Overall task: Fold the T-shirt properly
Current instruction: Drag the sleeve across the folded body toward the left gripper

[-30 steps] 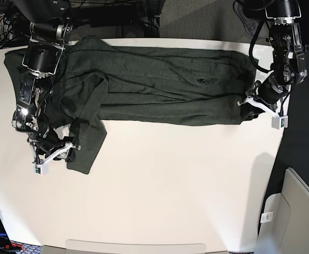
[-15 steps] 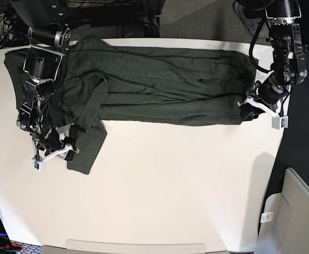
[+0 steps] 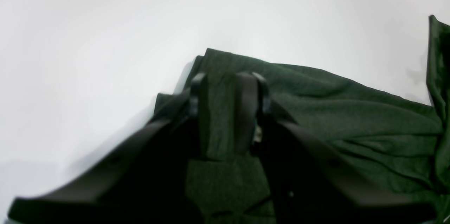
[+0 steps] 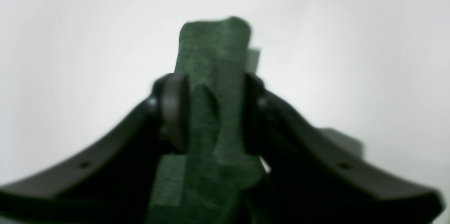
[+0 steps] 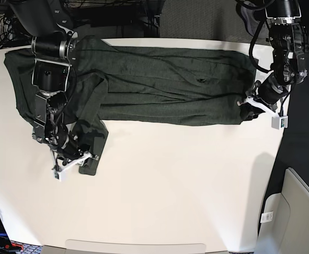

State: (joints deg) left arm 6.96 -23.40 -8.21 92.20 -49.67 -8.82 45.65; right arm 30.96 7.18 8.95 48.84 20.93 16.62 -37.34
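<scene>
The dark olive-green T-shirt [image 5: 165,84] lies spread along the far side of the white table [image 5: 170,185], with one long sleeve [image 5: 91,135] hanging toward the front at the left. My right gripper [image 5: 76,159] sits at that sleeve's end. In the right wrist view its jaws press on a folded strip of the sleeve [image 4: 214,58], which sticks out past the right gripper [image 4: 214,111]. My left gripper [image 5: 248,106] is at the shirt's right edge. In the left wrist view the left gripper [image 3: 225,111] is nearly shut and empty above the T-shirt [image 3: 351,111].
A grey container [image 5: 297,211] stands off the table's right front corner. Cables and dark gear [image 5: 1,21] crowd the far left behind the table. A pale curved rim [image 5: 136,247] runs along the front edge.
My right gripper moved right and toward the front along the sleeve and closed on its end. The sleeve end bunched and shifted right. The left arm stayed put.
</scene>
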